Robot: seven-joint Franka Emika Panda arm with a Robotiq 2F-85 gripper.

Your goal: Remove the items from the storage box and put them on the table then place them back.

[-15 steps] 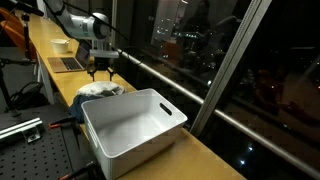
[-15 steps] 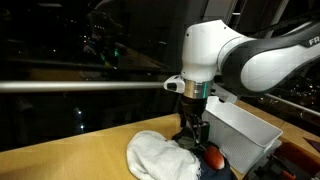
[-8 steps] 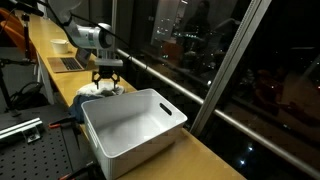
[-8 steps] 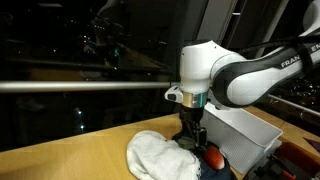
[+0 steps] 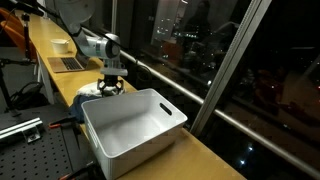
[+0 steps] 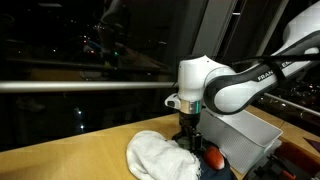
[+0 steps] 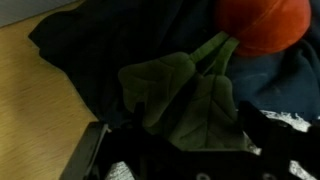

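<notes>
The white storage box (image 5: pixel 130 150) stands empty on the yellowish table (image 5: pixel 62 85); it also shows in an exterior view (image 6: pixel 248 135). Just beyond its far end lies a pile: a white cloth (image 6: pixel 155 155), a dark navy garment (image 7: pixel 90 50), a red ball (image 7: pixel 265 22) and a dark green leaf-shaped object (image 7: pixel 185 95) attached to the ball. My gripper (image 7: pixel 185 145) is down on the pile in both exterior views (image 5: pixel 111 87) (image 6: pixel 190 140). Its fingers are open and straddle the green leaves. The red ball lies just beyond them.
A small white bowl (image 5: pixel 61 45) and a laptop (image 5: pixel 68 64) sit further along the table. A grey perforated bench (image 5: pixel 25 150) runs beside it. A metal window rail (image 6: pixel 80 86) and dark glass lie behind the table.
The gripper has moved along the table toward the box and come down onto the pile. The cloth, garment and ball have not moved.
</notes>
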